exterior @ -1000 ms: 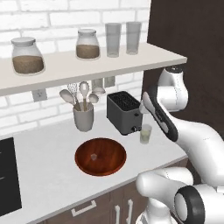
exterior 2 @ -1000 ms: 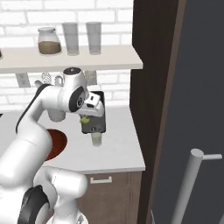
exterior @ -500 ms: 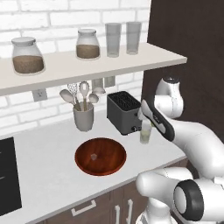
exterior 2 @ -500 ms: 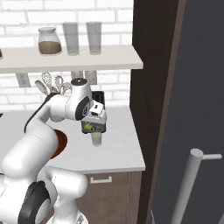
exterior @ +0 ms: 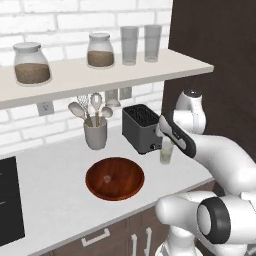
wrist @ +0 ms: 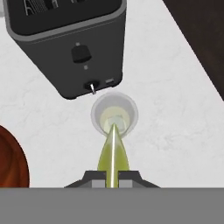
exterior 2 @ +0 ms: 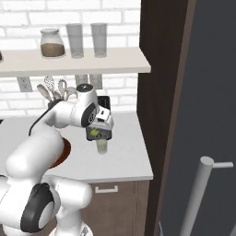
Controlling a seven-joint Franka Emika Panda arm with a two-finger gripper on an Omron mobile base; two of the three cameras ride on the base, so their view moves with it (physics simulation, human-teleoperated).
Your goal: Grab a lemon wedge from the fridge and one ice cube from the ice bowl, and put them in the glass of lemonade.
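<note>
Yellow-green lemon wedge (wrist: 113, 154) pinched near glass of lemonade (wrist: 114, 114).

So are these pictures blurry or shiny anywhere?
Hand view: sharp; the lemon wedge has a bright streak down its edge, near the glass of lemonade. Left base view: even light, soft shadow beside the toaster. Right base view: no glare.

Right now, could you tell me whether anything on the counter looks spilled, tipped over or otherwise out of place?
Nothing stands out. The glass of lemonade stands upright beside the black toaster, with no liquid on the counter around it. The hand holds the lemon wedge near the glass. The ice bowl sits level.
</note>
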